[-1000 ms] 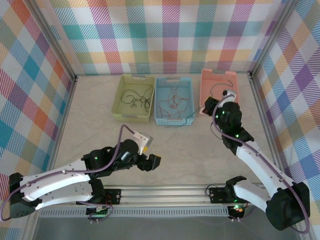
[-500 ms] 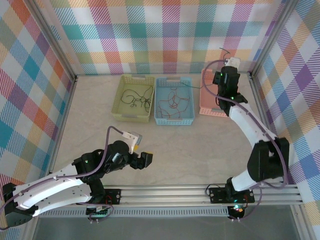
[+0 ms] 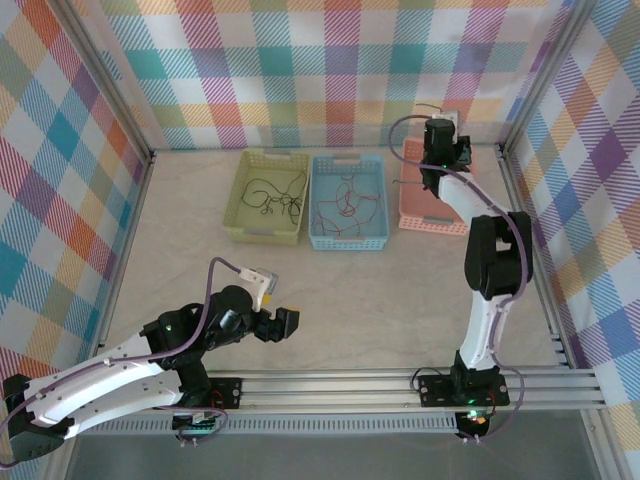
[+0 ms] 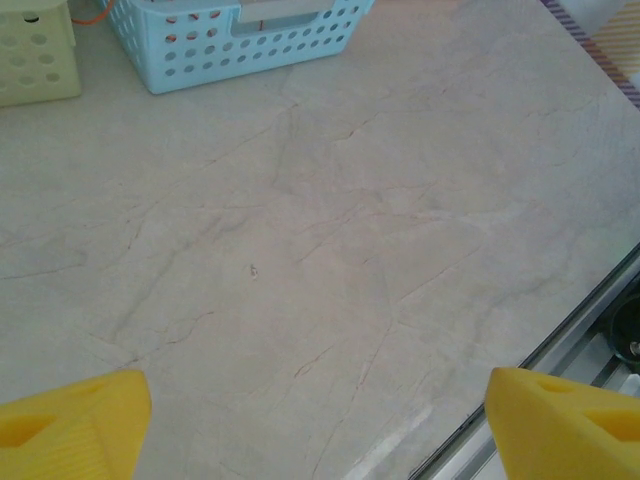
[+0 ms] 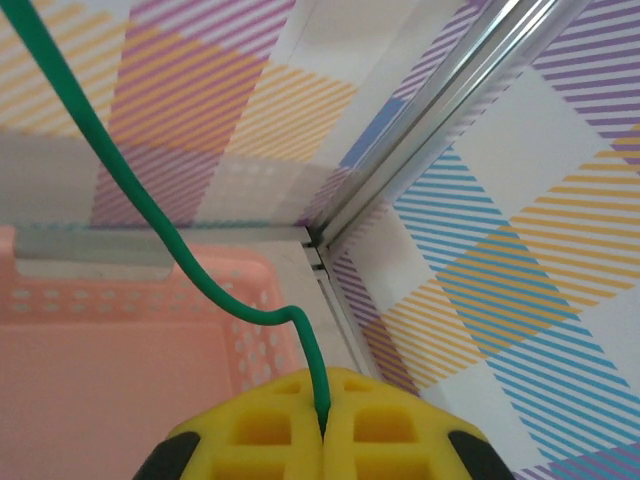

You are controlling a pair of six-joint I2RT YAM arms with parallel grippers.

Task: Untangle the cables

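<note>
while hanging above the pink basket [image 3: 425, 222] by the back-right corner, pinching the green cable [image 5: 140, 200] tight in the r gripper [image 5: 322, 425] — holding the l gripper [image 4: 320, 420] spread wide over bare table [image 4: 330, 200] nr the front, gripping nothing. showing black cable [image 3: 270, 195] in the green basket [image 3: 262, 235], orange-red cable [image 3: 345, 205] in the blue basket [image 3: 348, 243].

Your green cable [image 5: 318, 380] runs off the top-left corner of the right wrist view. Its lower end vanishes into the seam between the right gripper's [image 5: 325, 420] pressed-together fingers [image 5: 260, 425], which are cropped at the bottom edge. The pink basket [image 5: 120, 300] is cut at the left. On your left wrist view, the left gripper [image 4: 320, 430] is clipped to two corner tips, and the blue basket [image 4: 250, 40] and yellow-green basket [image 4: 35, 60] are chopped at the top. From above, the cables [image 3: 345, 205] are too fine to trace.
</note>
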